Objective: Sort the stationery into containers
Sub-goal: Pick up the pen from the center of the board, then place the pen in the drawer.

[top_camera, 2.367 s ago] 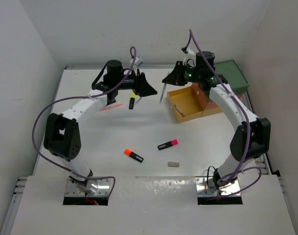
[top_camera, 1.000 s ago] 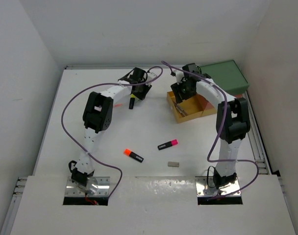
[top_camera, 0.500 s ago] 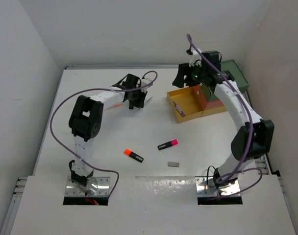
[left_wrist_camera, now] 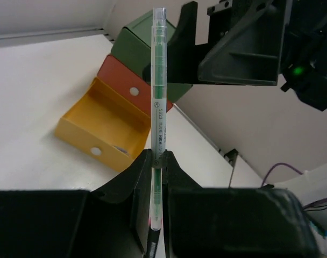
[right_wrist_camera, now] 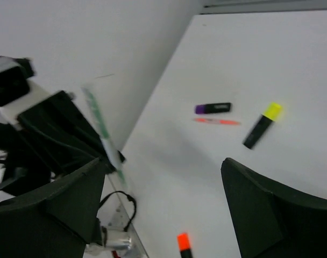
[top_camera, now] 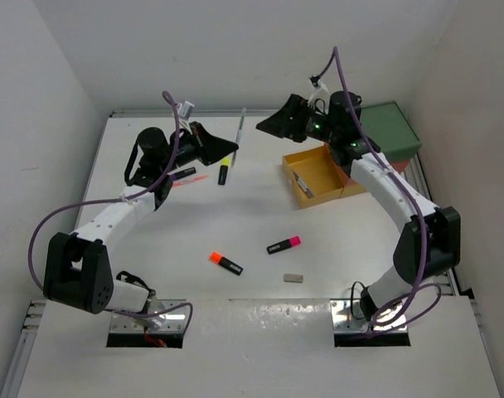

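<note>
Left end effector [left_wrist_camera: 156, 157], now aloft with pen [left_wrist_camera: 158, 80] (previously low)

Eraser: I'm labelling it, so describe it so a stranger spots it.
On the white table, look toward the near edge, closer to the right arm's base. The eraser lies just nearer than the pink-capped highlighter: a small grey block, without its neighbours' coloured caps.
</note>
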